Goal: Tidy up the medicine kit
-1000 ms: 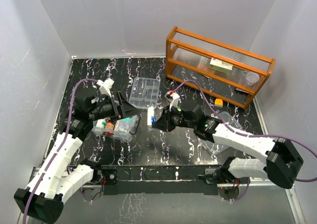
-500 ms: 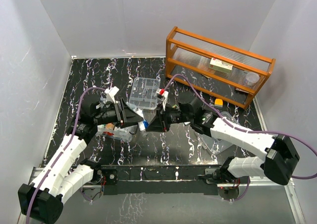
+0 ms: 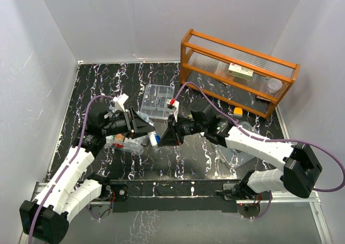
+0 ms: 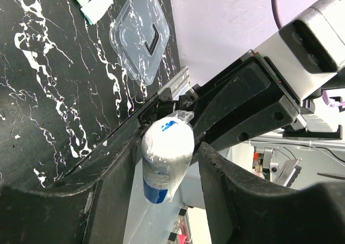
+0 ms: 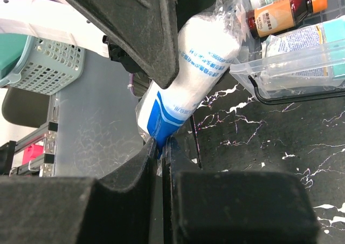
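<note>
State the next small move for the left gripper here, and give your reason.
Probably close the left gripper fully on the wrapped roll. Its fingers flank the roll with slight gaps, while the right gripper pinches only the wrapper's blue end. A firm left grip should come before the right lets go.
</note>
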